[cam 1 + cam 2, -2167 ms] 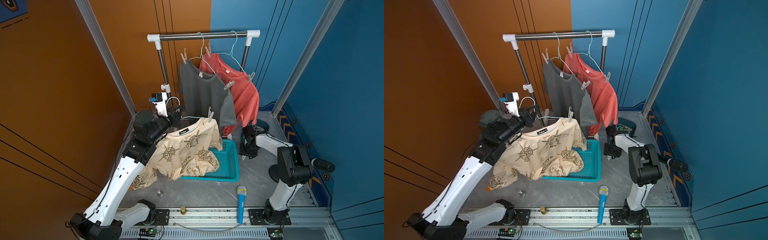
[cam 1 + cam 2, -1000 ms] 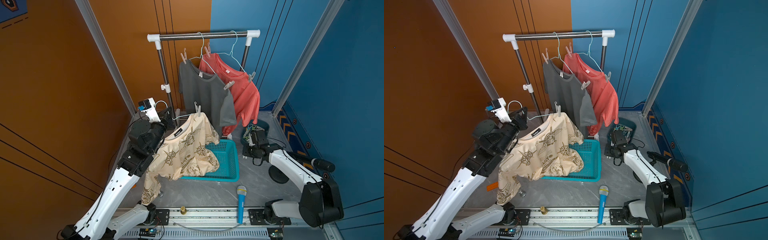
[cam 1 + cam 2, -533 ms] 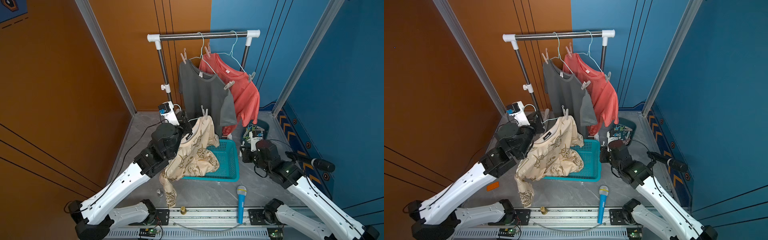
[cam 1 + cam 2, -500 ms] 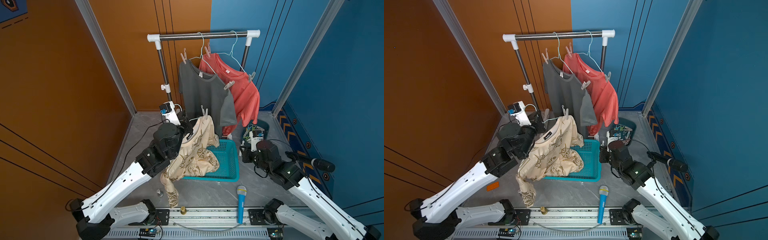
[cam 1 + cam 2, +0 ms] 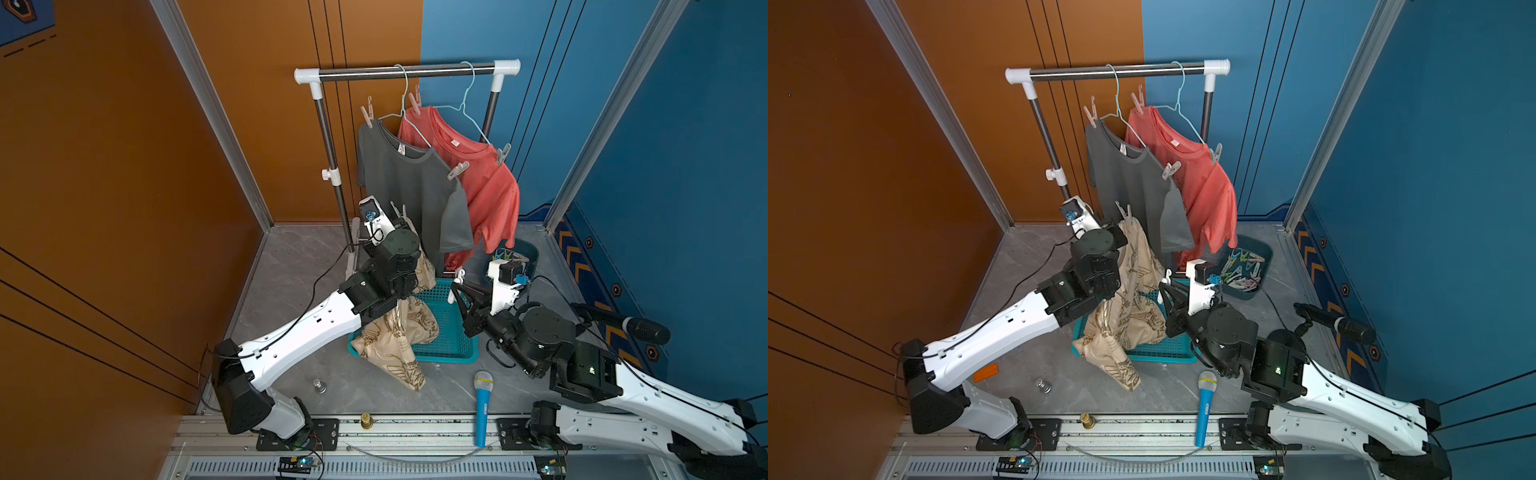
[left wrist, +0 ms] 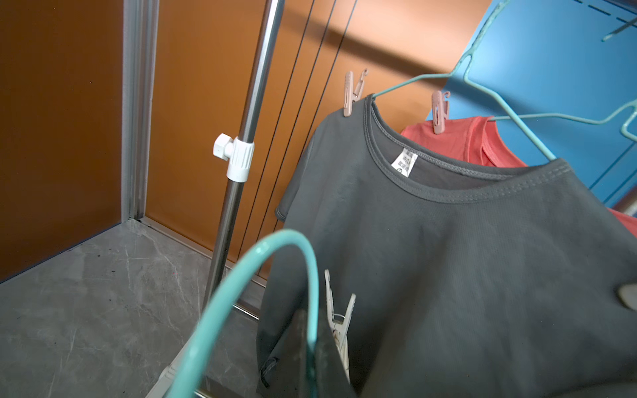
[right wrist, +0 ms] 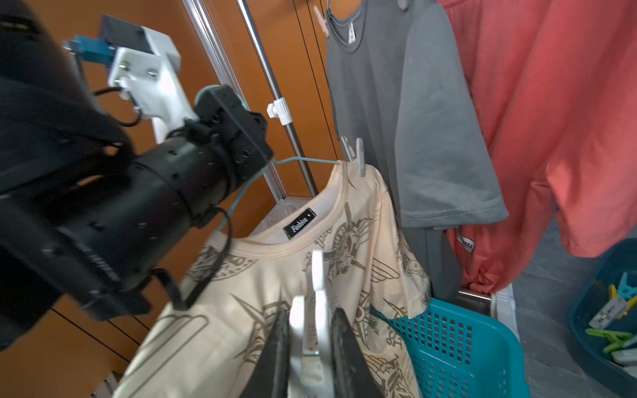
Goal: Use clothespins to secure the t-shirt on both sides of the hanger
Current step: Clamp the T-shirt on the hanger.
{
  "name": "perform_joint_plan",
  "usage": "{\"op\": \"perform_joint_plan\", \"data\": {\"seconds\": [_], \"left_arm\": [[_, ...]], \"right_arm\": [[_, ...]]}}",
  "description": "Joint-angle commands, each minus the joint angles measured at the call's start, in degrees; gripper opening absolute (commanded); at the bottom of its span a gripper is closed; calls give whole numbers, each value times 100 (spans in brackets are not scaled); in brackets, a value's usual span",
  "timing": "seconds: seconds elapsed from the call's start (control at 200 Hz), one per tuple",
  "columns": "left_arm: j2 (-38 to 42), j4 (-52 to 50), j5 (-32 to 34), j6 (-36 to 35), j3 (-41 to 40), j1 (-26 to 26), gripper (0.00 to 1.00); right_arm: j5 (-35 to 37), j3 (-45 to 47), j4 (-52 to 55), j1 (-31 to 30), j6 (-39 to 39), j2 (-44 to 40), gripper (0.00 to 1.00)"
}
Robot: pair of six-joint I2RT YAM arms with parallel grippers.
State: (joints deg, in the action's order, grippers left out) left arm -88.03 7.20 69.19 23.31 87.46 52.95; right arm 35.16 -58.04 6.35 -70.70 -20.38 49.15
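The cream t-shirt (image 7: 365, 213), printed with gold winged emblems, hangs slanted over the teal basket (image 5: 449, 332) in front of the rack (image 5: 407, 70). It is on a teal hanger (image 6: 286, 236) whose wire the left gripper (image 7: 267, 158) is clamped on. One pale clothespin (image 7: 358, 158) pins the shoulder nearer the rack, and the right gripper (image 7: 310, 317) is closed on a white clothespin (image 7: 317, 275) near the shirt. The floor (image 5: 291, 266) is grey marble between an orange wall (image 5: 124, 166) and a blue wall (image 5: 685, 166). There are three shirts: the grey t-shirt (image 5: 403, 187) and the coral t-shirt (image 5: 486, 187) each carry two clipped clothespins (image 6: 351, 93), and many loose clothespins (image 5: 1246, 266) fill a dark bin (image 5: 1264, 249).
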Motion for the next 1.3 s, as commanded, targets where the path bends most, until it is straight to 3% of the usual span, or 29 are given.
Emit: {"op": "perform_joint_plan", "data": {"seconds": [0.0,0.18,0.531,1.152,1.297], "left_arm": [[-357,424,757,-299,631,97,2],[-821,375,780,-356,1213,161,2],[-946,252,658,-295,1598,181,2],[-1107,-747,448,629,2056,172,1],[-1129,-764,416,635,2082,161,1]], "right_arm": [[896,0,-1316,-454,903,264,6],[1152,125,-2575,-963,1802,760,6],[1456,404,-3218,-986,2042,888,6],[1382,775,-4056,-642,2311,1182,5],[1228,915,-4142,-558,2180,1226,13]]}}
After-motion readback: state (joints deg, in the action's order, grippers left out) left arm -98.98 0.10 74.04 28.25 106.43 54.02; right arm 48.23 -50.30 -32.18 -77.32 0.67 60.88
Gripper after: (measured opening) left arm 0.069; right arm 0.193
